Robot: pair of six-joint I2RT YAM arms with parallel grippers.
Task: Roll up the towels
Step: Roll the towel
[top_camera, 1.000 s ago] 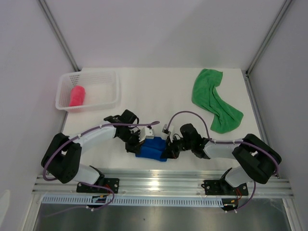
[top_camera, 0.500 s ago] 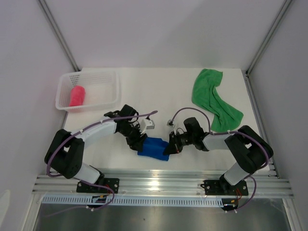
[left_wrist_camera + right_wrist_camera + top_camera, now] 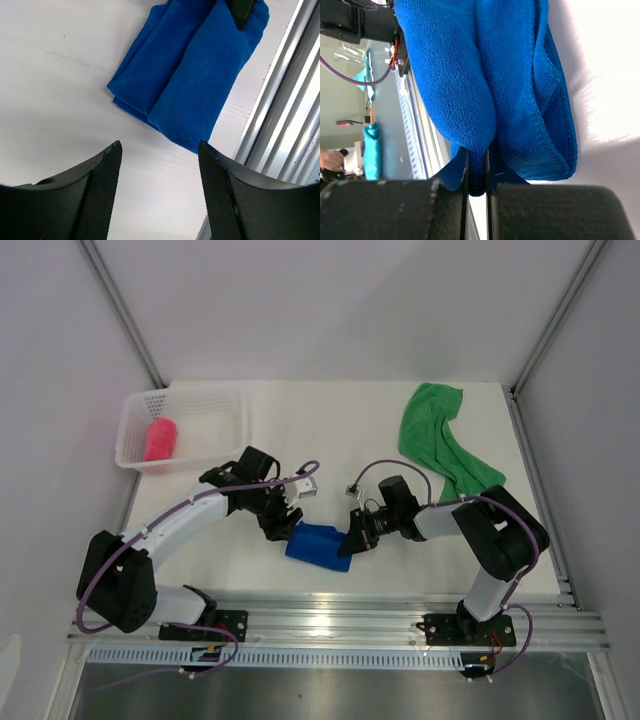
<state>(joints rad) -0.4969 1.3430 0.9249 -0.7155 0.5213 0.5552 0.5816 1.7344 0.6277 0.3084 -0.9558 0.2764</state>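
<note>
Blue towel (image 3: pixel 318 544) lying as a loosely folded, part-rolled bundle on the bench (image 3: pixel 330 440), close to the front rail (image 3: pixel 340 612). Right gripper (image 3: pixel 352 540) clamped shut on a fold at the bundle's right end; left gripper (image 3: pixel 284 527) spread open just beside the left end, gripping nothing. Pink towel (image 3: pixel 160 439) compact, seemingly rolled, inside the white basket (image 3: pixel 236 430) at far left; green towel (image 3: pixel 445 445) sprawled loose at far right, well apart from both grippers. Step in hand, by appearances: lifting the left gripper away from the blue bundle's left end, having just let go of it. For a good result: hold the right clamp firm as an anchor; bring the open left gripper over the thick stacked layers rather than a single hem; close only with all layers between the jaws; then turn evenly along the bundle's length, keeping the ends flush. Avoid dragging towards the rail: likely risk of snagging or of cloth slipping over the bench edge.
</note>
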